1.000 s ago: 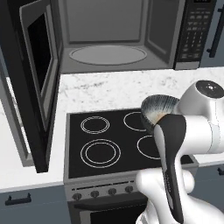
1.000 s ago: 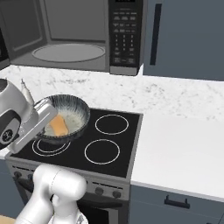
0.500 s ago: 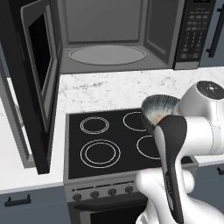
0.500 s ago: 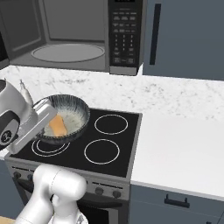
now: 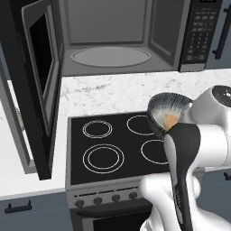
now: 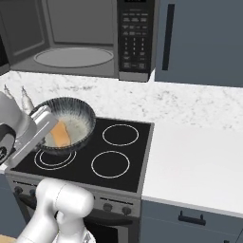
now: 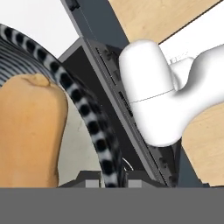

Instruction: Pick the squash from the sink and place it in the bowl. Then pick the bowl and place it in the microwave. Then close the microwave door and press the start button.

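The gripper (image 7: 107, 177) is pinched tight on the rim of the bowl (image 6: 66, 124), holding it up over the stove (image 6: 90, 152). The bowl looks hard and a bit heavy, so the rim is a good place to hold. It tips a little. The squash (image 6: 60, 134) lies inside, its long side pointing to about 11 o'clock in the right base view. The microwave (image 5: 117, 36) waits open at 12 o'clock.

Black four-burner cooktop (image 5: 113, 144) with a row of knobs (image 5: 106, 198) along its front edge, set into white marble-speckled counter (image 6: 199, 152), backed by matching speckled backsplash (image 6: 190, 102), beneath a blue-grey cabinet (image 6: 204, 42) with dark vertical handle (image 6: 166, 37).
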Robot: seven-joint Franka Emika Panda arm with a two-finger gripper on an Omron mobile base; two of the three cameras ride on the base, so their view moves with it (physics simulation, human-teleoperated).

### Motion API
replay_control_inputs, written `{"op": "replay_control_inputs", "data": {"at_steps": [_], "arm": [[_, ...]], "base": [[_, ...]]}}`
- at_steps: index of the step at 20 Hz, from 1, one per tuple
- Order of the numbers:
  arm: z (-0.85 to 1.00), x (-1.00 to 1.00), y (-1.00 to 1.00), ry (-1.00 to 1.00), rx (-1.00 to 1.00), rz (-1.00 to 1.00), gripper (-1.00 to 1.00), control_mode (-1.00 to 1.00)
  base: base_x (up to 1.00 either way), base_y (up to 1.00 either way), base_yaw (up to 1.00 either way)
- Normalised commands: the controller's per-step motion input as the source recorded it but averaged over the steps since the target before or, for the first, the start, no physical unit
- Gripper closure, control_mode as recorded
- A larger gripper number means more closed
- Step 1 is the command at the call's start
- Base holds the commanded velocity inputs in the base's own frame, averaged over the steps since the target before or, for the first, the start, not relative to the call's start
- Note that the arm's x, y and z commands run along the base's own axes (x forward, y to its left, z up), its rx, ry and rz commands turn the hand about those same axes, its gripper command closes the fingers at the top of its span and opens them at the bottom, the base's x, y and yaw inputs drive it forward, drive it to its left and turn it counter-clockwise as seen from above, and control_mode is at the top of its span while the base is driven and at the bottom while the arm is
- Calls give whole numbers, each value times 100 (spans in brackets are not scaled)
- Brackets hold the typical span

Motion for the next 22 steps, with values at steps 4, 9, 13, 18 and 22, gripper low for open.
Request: {"op": "replay_control_inputs", "data": {"at_steps": [4,9,13,18,22], "arm": [[99,-43,0,-22,0,7,100,-100],[94,3,4,-11,-2,6,100,-100],[30,61,24,0,-3,9,100,-100],[0,67,14,0,-3,12,100,-100],[3,59,0,-12,-9,14,100,-100]], "base": [[0,0,0],[0,0,0],[0,0,0],[0,0,0],[0,0,0]]}}
